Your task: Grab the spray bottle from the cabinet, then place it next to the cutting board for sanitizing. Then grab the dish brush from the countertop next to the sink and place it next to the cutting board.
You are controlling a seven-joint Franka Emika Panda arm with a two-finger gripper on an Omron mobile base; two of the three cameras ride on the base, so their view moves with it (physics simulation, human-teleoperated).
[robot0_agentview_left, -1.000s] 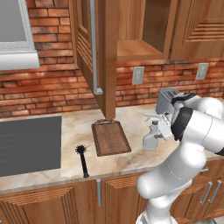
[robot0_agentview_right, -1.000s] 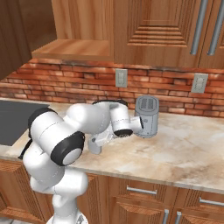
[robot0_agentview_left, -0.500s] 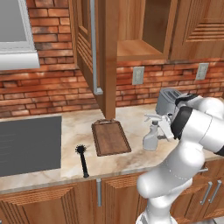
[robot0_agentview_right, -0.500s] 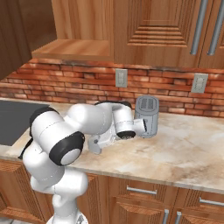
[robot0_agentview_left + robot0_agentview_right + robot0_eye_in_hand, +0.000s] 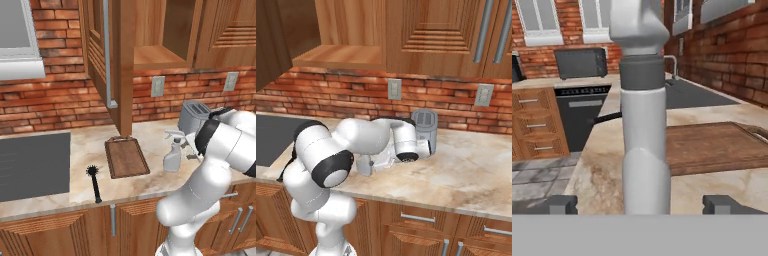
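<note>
Spray bottle (image 5: 643, 125) between open jaws

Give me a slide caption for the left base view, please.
Spray bottle stands upright on the countertop right of the cutting board, dish brush on the board's left, near the sink.

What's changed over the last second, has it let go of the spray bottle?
Yes. The spray bottle now stands on the countertop right of the cutting board, and the gripper has drawn back, jaws wide, fingertips clear of it. Cutting board and dish brush haven't moved.
</note>
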